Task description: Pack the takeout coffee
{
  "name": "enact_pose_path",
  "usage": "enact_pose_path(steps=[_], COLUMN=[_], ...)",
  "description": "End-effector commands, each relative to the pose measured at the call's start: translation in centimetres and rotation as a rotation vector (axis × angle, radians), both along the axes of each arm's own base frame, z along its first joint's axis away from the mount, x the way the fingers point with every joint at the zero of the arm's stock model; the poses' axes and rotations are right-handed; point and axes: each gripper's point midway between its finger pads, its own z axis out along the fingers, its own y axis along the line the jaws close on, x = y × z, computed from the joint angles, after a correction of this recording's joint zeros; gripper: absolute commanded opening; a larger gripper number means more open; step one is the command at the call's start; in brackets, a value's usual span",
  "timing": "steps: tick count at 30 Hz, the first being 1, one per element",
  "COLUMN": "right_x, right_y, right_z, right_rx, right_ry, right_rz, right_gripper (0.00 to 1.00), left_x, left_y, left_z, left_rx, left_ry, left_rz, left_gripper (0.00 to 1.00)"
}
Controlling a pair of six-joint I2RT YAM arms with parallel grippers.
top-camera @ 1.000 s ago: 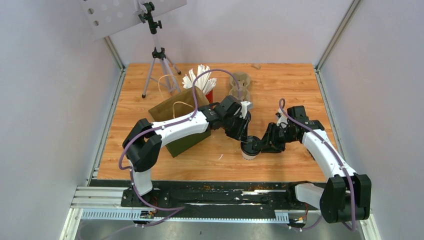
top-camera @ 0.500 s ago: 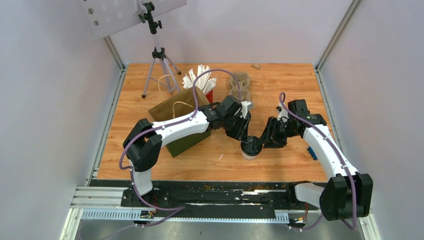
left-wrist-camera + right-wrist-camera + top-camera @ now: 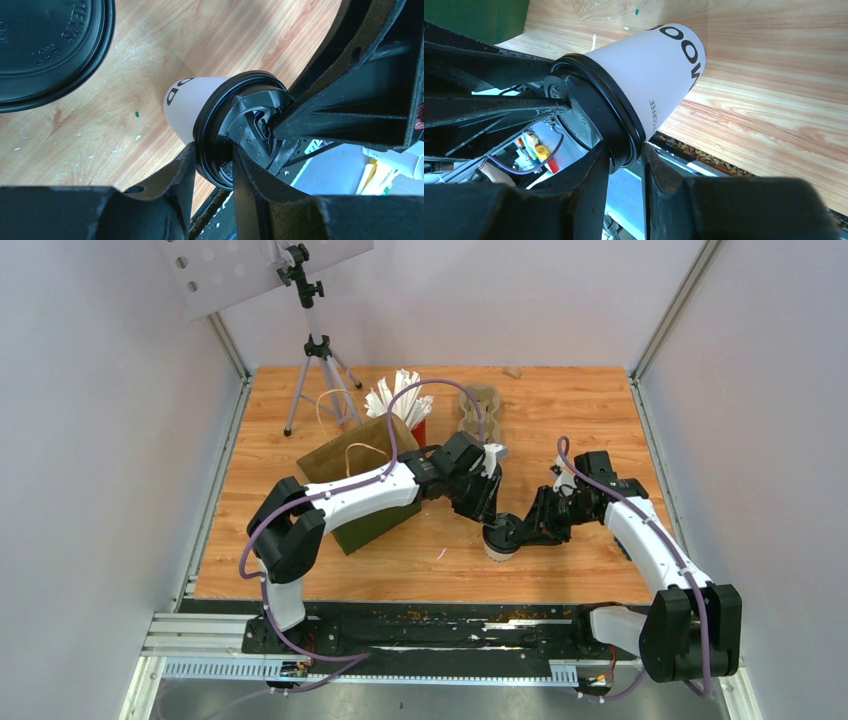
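One takeout coffee cup, white paper with a black lid, stands near the table's front centre. In the left wrist view the cup shows dark print, and my left gripper is shut on its lid rim. My right gripper pinches the same lid rim from the other side, the white cup wall slanting away towards the wood. From above, the left gripper and right gripper meet over the cup. A second black lid lies close by at the upper left, its cup hidden.
An open paper bag, dark green outside and brown inside, stands behind my left arm. A red cup of white straws and a beige pulp tray stand further back. A tripod stands at the back left.
My right gripper pulled back a little from the cup with its jaws wider, then came back and closed on the lid rim. The left gripper kept its hold throughout.
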Motion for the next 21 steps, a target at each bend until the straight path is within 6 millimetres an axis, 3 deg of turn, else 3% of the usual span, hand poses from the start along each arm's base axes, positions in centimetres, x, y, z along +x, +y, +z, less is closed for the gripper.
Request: enact_pose_path(steps=[1,8,13,16,21], right_x=[-0.9,-3.1,-3.4,-2.4,0.6], right_y=[-0.2,-0.3,-0.7,-0.8,-1.4], right_z=[-1.8,-4.4,-5.3,-4.0,1.2], right_rx=[-0.015,-0.014,-0.04,-0.051,-0.097], right_ry=[0.03,0.123,0.129,0.086,-0.058], right_rz=[-0.019,-0.068,-0.064,-0.058,-0.046], right_gripper=[0.25,0.24,0.25,0.28,0.44], left_x=[-1.4,-1.8,-2.1,-2.0,-1.3], left_y=[2.6,3.5,3.6,2.9,1.0], left_z=[-5.0,-6.8,-7.4,-6.3,-3.7], left_rx=[0.173,0.211,0.202,0.156,0.079], left_ry=[0.043,0.059,0.06,0.052,0.023], left_rz=[-0.017,-0.023,-0.03,-0.039,-0.07], left_gripper=[0.38,0.37,0.37,0.37,0.37])
